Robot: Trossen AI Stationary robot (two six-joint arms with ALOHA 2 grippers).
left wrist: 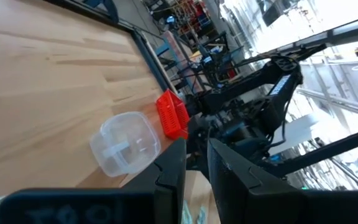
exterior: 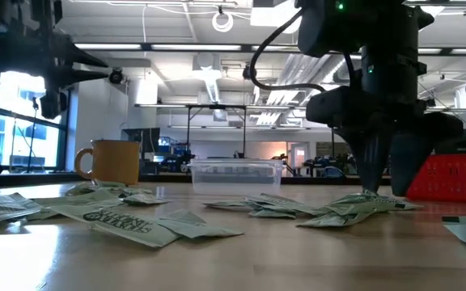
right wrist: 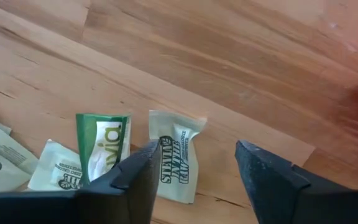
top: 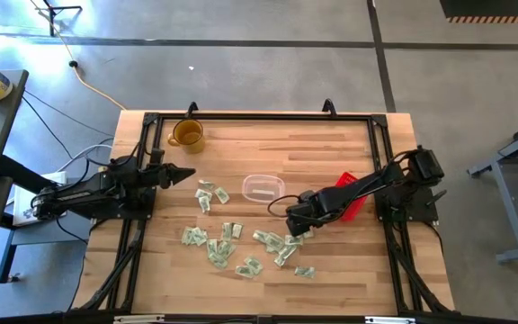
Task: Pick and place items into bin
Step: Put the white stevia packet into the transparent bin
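Wooden planks of the table [top: 331, 153] carry roughly twenty scattered packets [top: 218, 247] on the near half, one clear bin [top: 263, 188] at the centre, one amber mug [top: 187, 134] at the far left and one red basket [top: 352, 193] to the right. Right gripper [right wrist: 194, 165] hangs low with fingers apart over a white packet [right wrist: 178, 163] just right of the bin's near corner, beside a green packet [right wrist: 102, 144]. Left gripper [top: 185, 174] waits at the left with fingers nearly together, holding nothing.
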